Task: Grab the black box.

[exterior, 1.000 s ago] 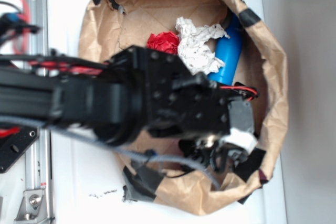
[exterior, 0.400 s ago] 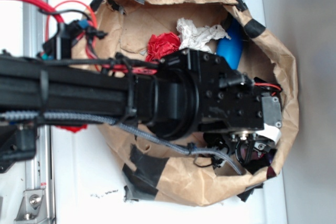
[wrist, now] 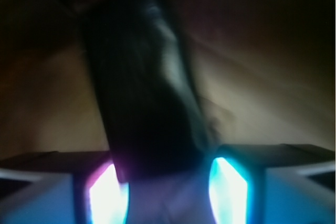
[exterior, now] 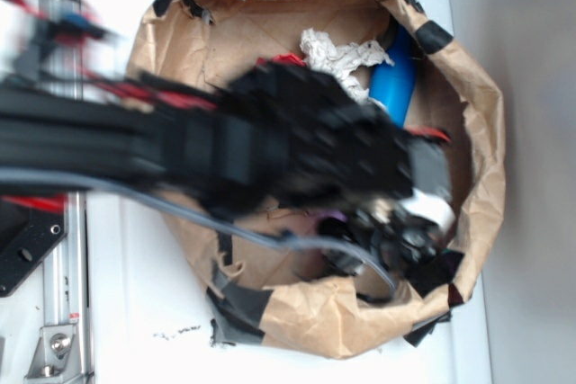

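The white bench [exterior: 135,312] carries a crumpled brown paper bag [exterior: 468,105] filling the frame centre. The blurred black arm [exterior: 180,150] reaches in from the left. A blue bottle [exterior: 396,83] and white crumpled paper [exterior: 337,53] lie at upper right. In the wrist view, the black box [wrist: 144,93] lies just beyond the end effector's open fingers.

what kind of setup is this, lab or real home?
Likely a lab test bench: a taped brown paper bag serves as a makeshift bin on a white table, with a metal rail alongside and the robot arm reaching in.
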